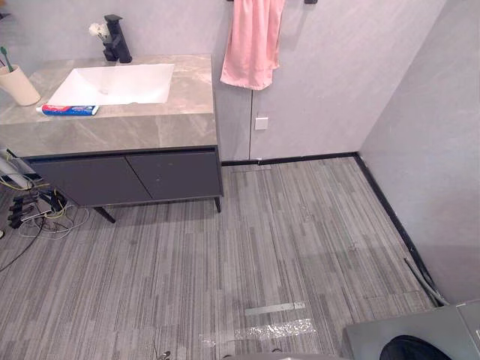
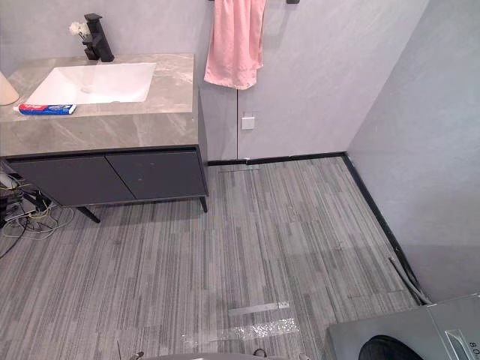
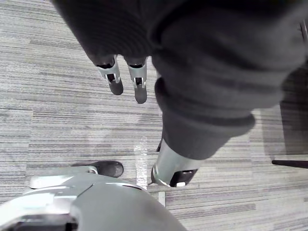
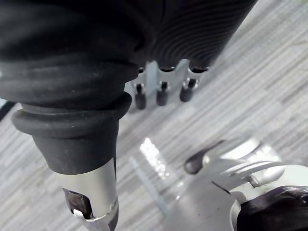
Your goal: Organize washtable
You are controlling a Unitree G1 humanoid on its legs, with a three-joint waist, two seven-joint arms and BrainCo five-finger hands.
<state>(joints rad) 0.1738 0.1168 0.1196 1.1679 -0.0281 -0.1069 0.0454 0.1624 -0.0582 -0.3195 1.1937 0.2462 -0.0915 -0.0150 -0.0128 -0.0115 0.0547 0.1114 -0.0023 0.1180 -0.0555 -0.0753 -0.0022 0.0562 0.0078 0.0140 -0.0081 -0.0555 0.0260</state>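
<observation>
No writing can be read. The toothpaste tube [image 1: 69, 109] just in front of the sink [image 1: 116, 82] bears print too small to make out, and the grey machine [image 2: 409, 334] far from the sink carries small marks, equally unclear.

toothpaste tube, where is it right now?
Left eye view, upper left: the toothpaste tube lies flat on the grey countertop, at the front-left corner of the white sink basin, just right of the beige cup.
</observation>
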